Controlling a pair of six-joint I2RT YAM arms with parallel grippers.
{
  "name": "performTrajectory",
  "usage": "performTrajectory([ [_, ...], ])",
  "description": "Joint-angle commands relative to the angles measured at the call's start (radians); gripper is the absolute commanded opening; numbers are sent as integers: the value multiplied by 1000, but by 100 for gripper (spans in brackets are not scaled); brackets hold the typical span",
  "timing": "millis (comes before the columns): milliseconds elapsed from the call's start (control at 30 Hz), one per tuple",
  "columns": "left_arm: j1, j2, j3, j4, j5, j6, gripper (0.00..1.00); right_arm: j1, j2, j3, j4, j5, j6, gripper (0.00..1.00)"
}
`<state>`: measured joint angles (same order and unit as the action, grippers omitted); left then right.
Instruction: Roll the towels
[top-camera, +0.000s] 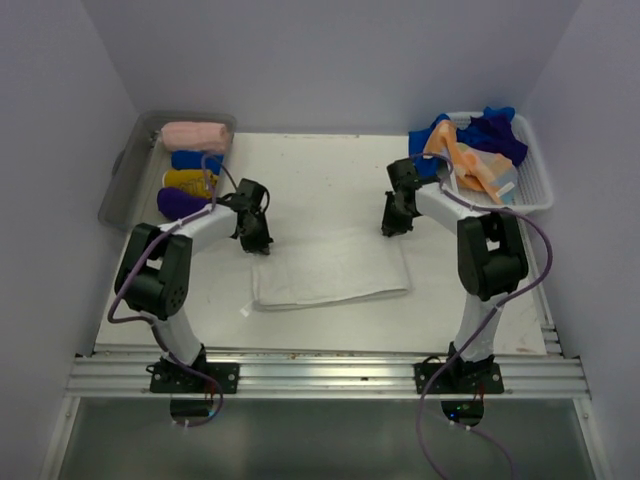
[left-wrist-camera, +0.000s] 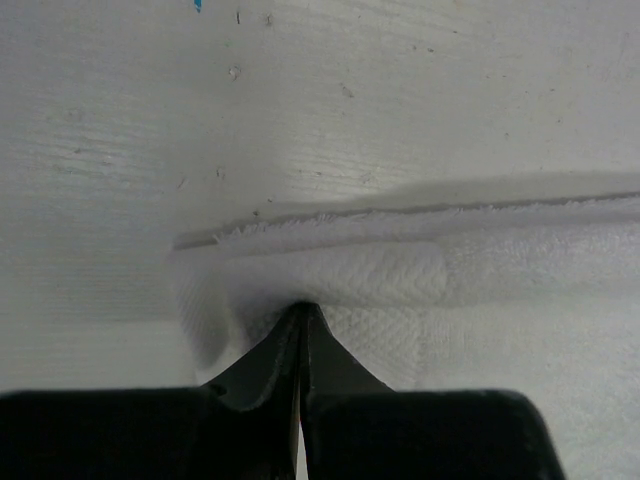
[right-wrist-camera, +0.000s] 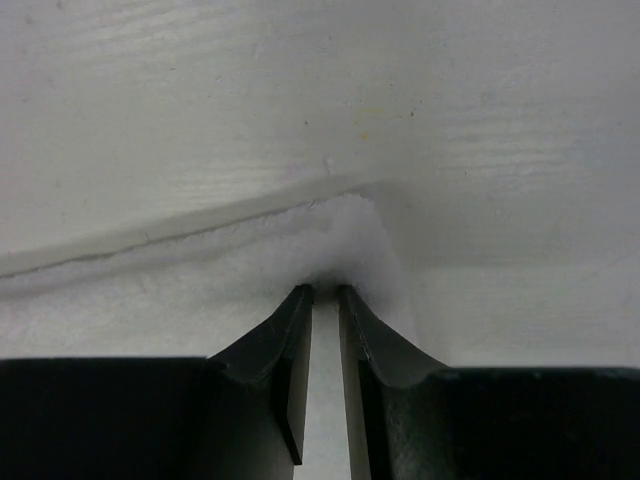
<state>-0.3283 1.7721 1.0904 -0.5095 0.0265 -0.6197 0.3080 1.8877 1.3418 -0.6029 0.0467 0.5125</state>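
**Overhead view.** Noting white towel (top-camera: 330, 268) lying folded flat at centre of table (top-camera: 320, 170), long side running 9 to 3 o'clock. Finding left gripper (top-camera: 257, 242) sitting on its 10 o'clock corner and right gripper (top-camera: 392, 228) sitting at its 2 o'clock corner. Recording grey tub (top-camera: 122, 188) at 10 o'clock of the table, holding four rolls lined up from 12 to 6 o'clock: pink roll (top-camera: 197, 135), blue roll (top-camera: 196, 160), yellow roll (top-camera: 187, 180), purple roll (top-camera: 180, 203). Recording white basket (top-camera: 537, 185) at 2 o'clock of the table, holding loose blue towels (top-camera: 490, 132) and orange towel (top-camera: 468, 160), heaped and unrolled.

**Left wrist view.** Seeing both fingers closed tip to tip, pinching a pucker of the white towel just inside its hemmed edge. Seeing that edge running 9 to 3 o'clock above the tips, the corner lying toward 9 o'clock, bare table spreading beyond at 12 o'clock.

**Right wrist view.** Seeing fingers standing narrowly apart with a thin slot between them, tips pushing into the white towel's corner, cloth bulging up at 12 o'clock of the tips. Not managing to tell whether cloth is clamped in the slot. Seeing the towel edge slanting off toward 9 o'clock, bare table lying at 12 and 3 o'clock.
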Motion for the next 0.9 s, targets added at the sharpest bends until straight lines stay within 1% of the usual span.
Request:
performTrajectory([
  [0,0,-37,6,-12,-31,46,3,-18,77,45,14,-34,-37,21],
  [33,-3,-45,15,-24,-33,57,3,-20,82,45,-3,-36,-38,20],
  [133,-28,-92,52,-72,-33,80,4,-18,6,-12,24,-31,-35,18],
  [167,-49,-105,68,-84,-31,84,4,-20,-36,-33,38,-15,-37,19],
  [200,-60,-115,71,-108,-33,87,4,-17,-118,-79,48,10,-37,20],
  [233,-72,-135,74,-119,-36,89,4,-17,-168,-104,49,27,-32,22],
  [267,-98,-144,75,-138,-42,86,4,-15,-209,-130,57,27,-31,23],
  [300,-109,-152,74,-142,-48,80,4,-6,-284,-182,63,28,-31,24],
  [400,-136,-181,48,-146,-36,34,4,25,-373,-263,35,36,-12,24],
  [467,-149,-191,20,-130,-31,22,5,40,-401,-314,41,21,26,24],
  [500,-155,-189,-15,-114,-31,17,5,58,-409,-373,54,-5,38,24],
  [600,-155,-155,-63,-104,-31,32,4,91,-386,-467,107,-13,72,25],
  [633,-155,-143,-70,-106,-31,40,5,91,-342,-477,124,-19,73,24],
  [733,-155,-149,-72,-119,-68,51,5,91,-305,-468,97,27,58,21],
  [833,-153,-154,-31,-164,-108,61,5,94,-366,-432,34,68,47,20],
  [867,-155,-155,4,-196,-117,66,5,97,-431,-414,20,94,50,20],
])
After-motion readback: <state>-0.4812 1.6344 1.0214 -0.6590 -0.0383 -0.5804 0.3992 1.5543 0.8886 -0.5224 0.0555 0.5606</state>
